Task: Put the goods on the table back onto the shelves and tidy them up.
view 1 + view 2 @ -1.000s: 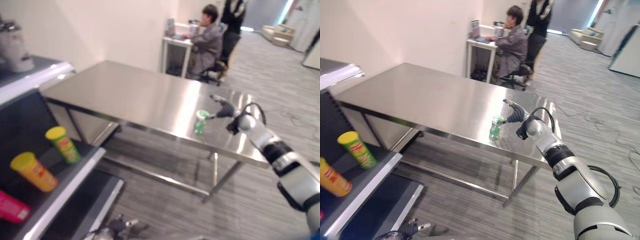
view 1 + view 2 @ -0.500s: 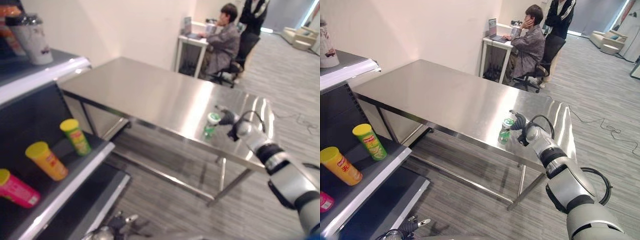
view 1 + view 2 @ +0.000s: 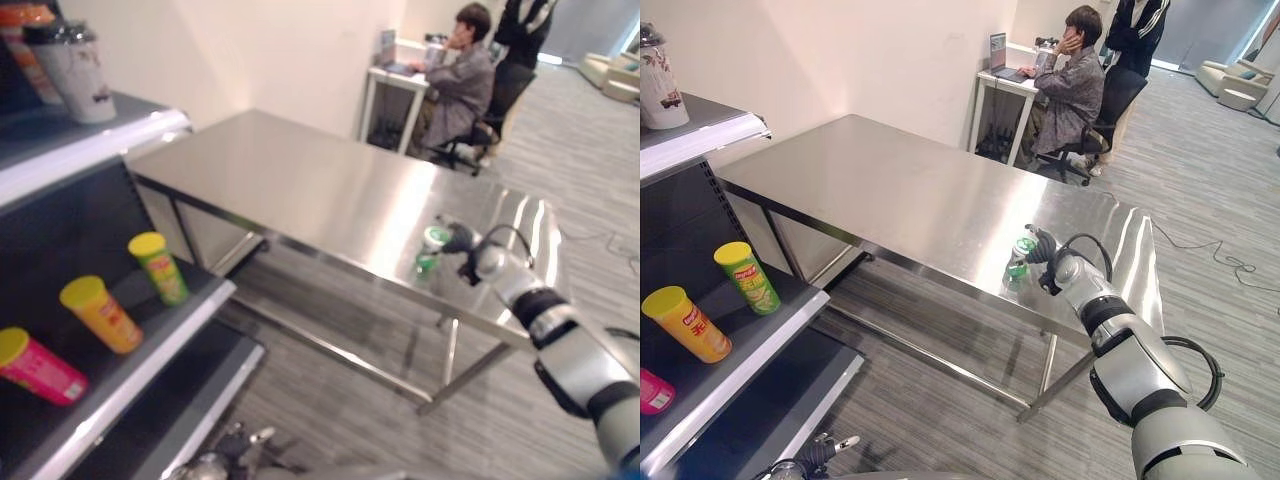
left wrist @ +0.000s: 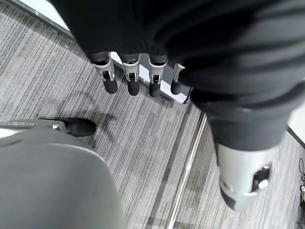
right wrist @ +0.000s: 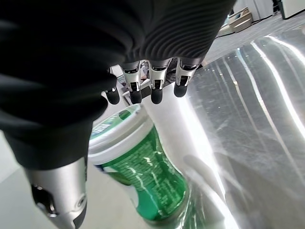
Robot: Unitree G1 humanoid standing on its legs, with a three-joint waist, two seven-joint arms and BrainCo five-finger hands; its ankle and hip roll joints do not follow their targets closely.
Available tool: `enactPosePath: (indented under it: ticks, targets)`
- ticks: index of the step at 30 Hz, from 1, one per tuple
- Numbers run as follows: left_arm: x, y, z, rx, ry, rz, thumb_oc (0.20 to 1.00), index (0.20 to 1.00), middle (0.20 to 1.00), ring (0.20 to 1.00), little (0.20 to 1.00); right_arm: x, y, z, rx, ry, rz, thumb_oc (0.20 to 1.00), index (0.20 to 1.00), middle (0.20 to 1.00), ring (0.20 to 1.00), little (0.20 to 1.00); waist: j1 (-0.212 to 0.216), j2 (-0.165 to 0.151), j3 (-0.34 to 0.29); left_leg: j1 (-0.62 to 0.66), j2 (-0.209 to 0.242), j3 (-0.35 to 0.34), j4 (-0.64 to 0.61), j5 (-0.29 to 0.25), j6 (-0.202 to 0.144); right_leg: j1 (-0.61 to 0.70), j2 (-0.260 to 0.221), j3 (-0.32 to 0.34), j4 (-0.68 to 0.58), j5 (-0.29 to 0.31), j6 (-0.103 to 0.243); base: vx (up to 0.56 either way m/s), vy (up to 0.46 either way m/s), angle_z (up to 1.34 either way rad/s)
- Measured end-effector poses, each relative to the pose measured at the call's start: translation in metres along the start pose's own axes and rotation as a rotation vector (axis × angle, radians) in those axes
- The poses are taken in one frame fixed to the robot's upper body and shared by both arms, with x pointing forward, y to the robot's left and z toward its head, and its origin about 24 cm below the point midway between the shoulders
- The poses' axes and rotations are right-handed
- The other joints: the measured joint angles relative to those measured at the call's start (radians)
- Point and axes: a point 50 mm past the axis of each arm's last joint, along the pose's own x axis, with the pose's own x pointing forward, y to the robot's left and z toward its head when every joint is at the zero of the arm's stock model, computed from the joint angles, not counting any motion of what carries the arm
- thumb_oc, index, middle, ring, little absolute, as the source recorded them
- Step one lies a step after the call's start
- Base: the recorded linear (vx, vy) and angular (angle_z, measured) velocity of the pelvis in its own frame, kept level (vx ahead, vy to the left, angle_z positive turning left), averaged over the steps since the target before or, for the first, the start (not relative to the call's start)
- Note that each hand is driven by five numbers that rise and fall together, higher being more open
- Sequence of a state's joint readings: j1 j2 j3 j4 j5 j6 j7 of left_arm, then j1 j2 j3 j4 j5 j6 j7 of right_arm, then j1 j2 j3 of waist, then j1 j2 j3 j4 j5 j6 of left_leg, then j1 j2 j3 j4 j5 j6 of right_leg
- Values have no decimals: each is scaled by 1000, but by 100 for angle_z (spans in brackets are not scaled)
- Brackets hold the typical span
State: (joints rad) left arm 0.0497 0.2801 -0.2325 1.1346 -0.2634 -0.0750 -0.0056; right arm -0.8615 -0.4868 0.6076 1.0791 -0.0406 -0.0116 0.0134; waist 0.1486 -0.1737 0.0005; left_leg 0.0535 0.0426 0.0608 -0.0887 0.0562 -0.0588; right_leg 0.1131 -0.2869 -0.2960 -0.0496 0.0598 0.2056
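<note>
A small green bottle with a white lid (image 3: 1019,258) stands upright near the front right edge of the steel table (image 3: 890,200). My right hand (image 3: 1047,251) is right beside it, on its right. In the right wrist view the straight fingers (image 5: 153,88) reach over the lid of the bottle (image 5: 143,176) and the thumb (image 5: 55,193) lies alongside it; the hand is open and not closed round it. My left hand (image 3: 818,455) hangs low over the floor, its fingers (image 4: 131,78) straight and empty.
Left of the table stands a dark shelf unit (image 3: 150,350). On its shelf stand a green tube (image 3: 160,268), a yellow tube (image 3: 100,315) and a pink tube (image 3: 40,365); a cup (image 3: 75,65) is on top. One person sits at a white desk (image 3: 1005,90) behind the table and another stands there.
The camera has turned, so more of the shelf shows. My right hand has closed in on the green bottle, fingers now over its lid. The bottle has not moved.
</note>
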Motion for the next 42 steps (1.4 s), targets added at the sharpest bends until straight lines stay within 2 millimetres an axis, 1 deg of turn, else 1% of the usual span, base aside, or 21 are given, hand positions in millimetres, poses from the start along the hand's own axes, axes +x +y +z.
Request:
enactPosePath:
  ticks: [3,5,10,12,18,19,20,21,22,23,28,39,42]
  targets:
    - [0,2,-1,-16,0,8,1000,1000,1000,1000,1000,-1,-3,-9,9,42,-12,1000,1000,1000,1000,1000,2,-3,1,-6,-1,-19,0,1,-2,9,1,-21,-9,0,0,17,-6,13]
    - [0,0,-2,-18,2,4,1000,1000,1000,1000,1000,-1,-2,-11,10,50,-9,1000,1000,1000,1000,1000,4,-3,1,-10,-2,-21,0,4,1,8,1,-23,-11,0,0,12,-6,9]
    - [-1,0,-2,-20,-6,3,1000,1000,1000,1000,1000,-1,-1,-11,12,51,-7,1000,1000,1000,1000,1000,8,-3,2,-18,-5,-29,0,5,0,10,0,-38,-17,0,0,17,-3,6]
    - [-2,1,-2,-46,-9,5,1000,1000,1000,1000,1000,-1,-1,-11,14,51,-8,1000,1000,1000,1000,1000,9,-4,2,-19,-6,-33,0,5,0,12,-1,-43,-18,0,0,18,0,6]
    - [-2,2,-1,-50,-11,6,1000,1000,1000,1000,1000,-1,-2,-11,20,51,-11,1000,1000,1000,1000,1000,11,-3,7,-24,-8,-40,0,2,-4,12,-2,-47,-21,0,0,3,0,1]
    - [-1,2,-1,-50,-13,6,1000,1000,1000,1000,1000,-1,-2,-11,22,51,-12,846,846,846,846,846,11,-3,10,-25,-8,-41,0,2,-5,12,-1,-48,-21,0,0,19,-7,5]
    - [-1,2,0,-50,-15,6,1000,1000,1000,1000,1000,-1,-2,-12,27,54,-14,545,545,545,545,545,11,-3,13,-29,-8,-44,0,1,-5,11,-1,-51,-22,0,0,12,-5,7]
    - [-1,2,0,-50,-17,5,1000,1000,1000,1000,1000,-1,-3,-13,36,58,-19,470,470,470,470,470,11,-2,13,-33,-9,-46,0,1,-5,9,-1,-54,-22,0,-1,8,-6,8]
    - [-1,2,1,-50,-19,5,1000,1000,1000,1000,1000,-1,-5,-13,46,60,-25,253,253,253,253,253,12,-2,14,-36,-9,-48,0,2,-6,7,-1,-56,-22,0,-1,6,-2,6]
    - [-1,2,0,-50,-18,5,1000,1000,1000,1000,1000,-1,-6,-13,49,59,-32,200,200,200,200,200,13,-2,15,-36,-9,-49,0,3,-6,7,-1,-56,-22,0,-1,0,0,0]
    - [-1,2,1,-51,-20,5,1000,1000,1000,1000,1000,0,-10,-10,41,51,-62,200,200,200,200,200,24,-4,16,-37,-9,-52,0,4,-7,8,-1,-59,-22,0,-1,0,0,0]
    - [-1,2,1,-52,-21,9,1000,1000,1000,1000,1000,0,-9,-9,2,52,-60,200,200,200,200,200,25,-3,20,-50,-11,-56,0,7,-3,1,-1,-69,-23,-1,-1,5,0,2]
    - [-1,3,2,-71,-24,16,1000,1000,1000,1000,1000,0,-11,2,-31,3,-69,200,200,200,200,200,19,-2,28,-50,-10,-54,0,8,-3,-1,-2,-67,-23,-1,-1,-1,2,-1]
